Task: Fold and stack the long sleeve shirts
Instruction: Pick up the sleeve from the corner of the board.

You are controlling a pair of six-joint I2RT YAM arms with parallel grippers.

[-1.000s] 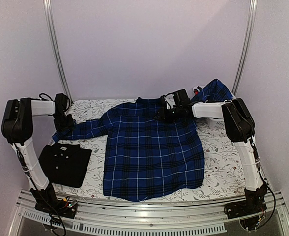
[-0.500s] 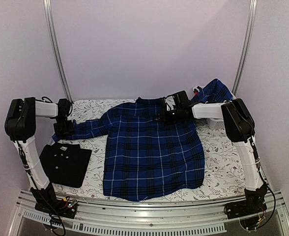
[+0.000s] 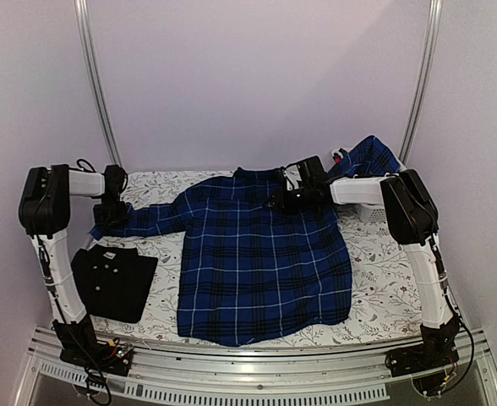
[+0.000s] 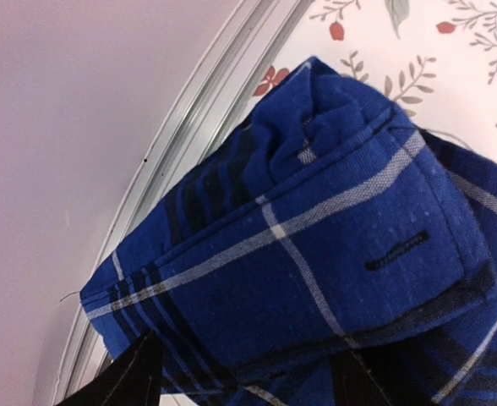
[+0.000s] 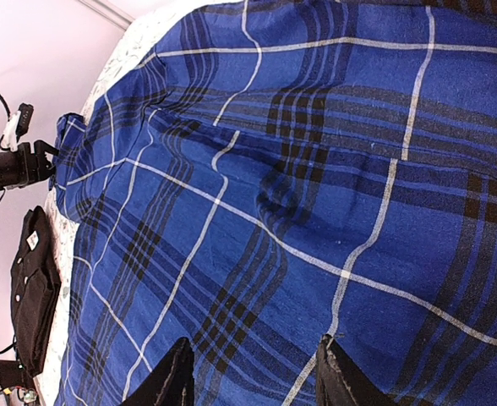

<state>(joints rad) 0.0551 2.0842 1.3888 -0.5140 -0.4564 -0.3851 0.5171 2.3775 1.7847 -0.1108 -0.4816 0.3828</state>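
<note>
The blue plaid shirt lies spread flat, front down, in the middle of the table. Its left sleeve stretches to the table's left edge, where my left gripper hovers at the cuff. In the left wrist view the cuff lies crumpled between the spread fingers of that gripper, which is open. My right gripper hangs open over the shirt's right shoulder, with plaid cloth below it and nothing between its fingers. The black shirt lies folded at the front left.
The plaid shirt's right sleeve drapes up over a white lattice basket at the back right. A metal rail runs just beside the cuff at the table's left edge. The floral tablecloth shows to the right.
The left gripper's jaws have spread wider around the cuff, and the left arm's elbow has shifted a little right. The right arm and both shirts have stayed put.
</note>
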